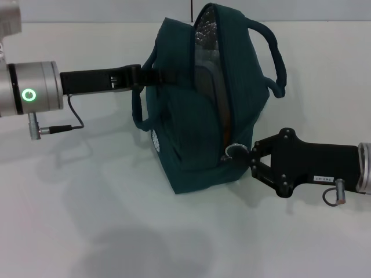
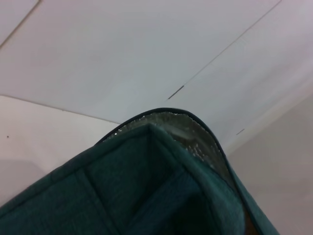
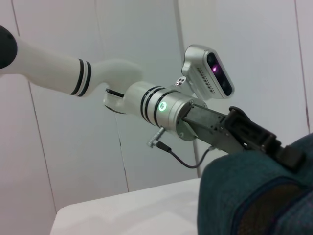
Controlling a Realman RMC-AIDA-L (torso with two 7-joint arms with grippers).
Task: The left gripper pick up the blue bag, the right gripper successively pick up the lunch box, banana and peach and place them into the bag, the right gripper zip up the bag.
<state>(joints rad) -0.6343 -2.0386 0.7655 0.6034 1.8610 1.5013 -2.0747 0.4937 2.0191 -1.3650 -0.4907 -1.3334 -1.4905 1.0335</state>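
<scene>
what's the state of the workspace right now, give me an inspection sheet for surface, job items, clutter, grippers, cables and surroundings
surface: white table, bare where visible
job's things: blue bag stands upright, zip opening gaping and silver lining showing; lunch box, banana and peach not seen on the table, and the bag's contents cannot be made out
clutter: nothing seen
grippers: left gripper clamped on the bag's strap at its upper side; right gripper at the zip pull at the low end of the opening, fingers closed around it
cables: thin black cable loops under the left wrist; the same cable shows in the right wrist view
surroundings: plain white wall panels behind the table
</scene>
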